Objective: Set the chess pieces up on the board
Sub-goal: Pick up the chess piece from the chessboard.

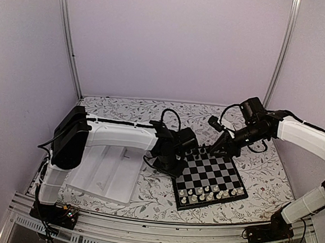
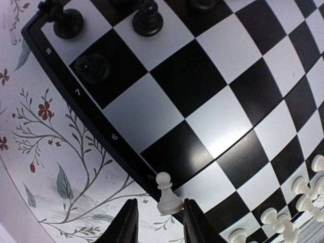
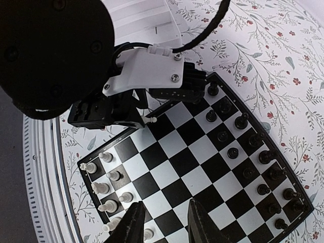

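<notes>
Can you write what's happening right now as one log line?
left gripper: closing on white pawn at board edge | right gripper: empty, above board

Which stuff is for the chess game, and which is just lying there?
For the game:
- black-and-white checked chessboard
- cream-white pieces
- black pieces
- white pawn at the left gripper's fingertips

Just there:
- white plastic tray
- flowery tablecloth

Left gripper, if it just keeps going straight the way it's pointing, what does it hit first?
Most likely the board edge: the left gripper is closing on a white pawn right by it, though depth is unclear.
</notes>
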{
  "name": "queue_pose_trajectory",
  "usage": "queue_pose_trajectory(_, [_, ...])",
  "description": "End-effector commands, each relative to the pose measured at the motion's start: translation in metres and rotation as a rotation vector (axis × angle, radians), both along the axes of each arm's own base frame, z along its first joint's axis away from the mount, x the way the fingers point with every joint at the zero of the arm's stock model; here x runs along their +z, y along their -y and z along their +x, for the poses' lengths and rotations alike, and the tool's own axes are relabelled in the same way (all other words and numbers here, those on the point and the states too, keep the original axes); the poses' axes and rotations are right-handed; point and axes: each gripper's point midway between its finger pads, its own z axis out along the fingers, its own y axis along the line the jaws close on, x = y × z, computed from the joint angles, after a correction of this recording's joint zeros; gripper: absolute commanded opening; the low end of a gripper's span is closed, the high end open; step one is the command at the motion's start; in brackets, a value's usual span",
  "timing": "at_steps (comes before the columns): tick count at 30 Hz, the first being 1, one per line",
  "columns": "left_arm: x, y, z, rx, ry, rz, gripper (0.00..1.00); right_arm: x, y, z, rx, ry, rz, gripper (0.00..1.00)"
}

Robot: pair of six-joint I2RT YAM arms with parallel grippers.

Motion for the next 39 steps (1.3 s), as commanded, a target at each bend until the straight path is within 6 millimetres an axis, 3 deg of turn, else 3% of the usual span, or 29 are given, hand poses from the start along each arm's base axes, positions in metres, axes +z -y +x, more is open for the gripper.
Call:
queue_pose_trajectory(1, [-0.005,0.0,-0.006,-0.013,-0.024,0.027,0.31,0.007,0.002,0.001,-0.015,0.023,0.018,0.32])
queue_pose_trajectory(9, [-0.012,0.003,-0.005,-0.032,-0.044,0.027,0.22,0.006,0.002,0.002,-0.015,0.023,0.017,0.32])
queue_pose_trajectory(17, [-0.012,0.004,0.002,-0.061,-0.029,0.048,0.23,0.004,0.002,0.002,-0.015,0.02,0.016,0.32])
queue_pose_trajectory(26, [-0.011,-0.005,0.004,-0.069,-0.026,0.087,0.12,0.004,0.002,0.002,-0.016,0.023,0.015,0.32])
queue_pose_trajectory(29, [0.006,-0.009,0.007,-0.089,0.021,0.073,0.11,0.011,0.003,0.005,-0.029,0.025,0.03,0.31])
queue_pose_trajectory(35, [0.056,0.003,0.014,-0.158,0.184,-0.123,0.11,0.044,0.009,0.023,-0.1,0.03,0.131,0.32])
queue_pose_trajectory(39, [0.085,0.017,0.012,-0.199,0.271,-0.274,0.11,0.05,0.005,0.026,-0.11,-0.124,0.237,0.33])
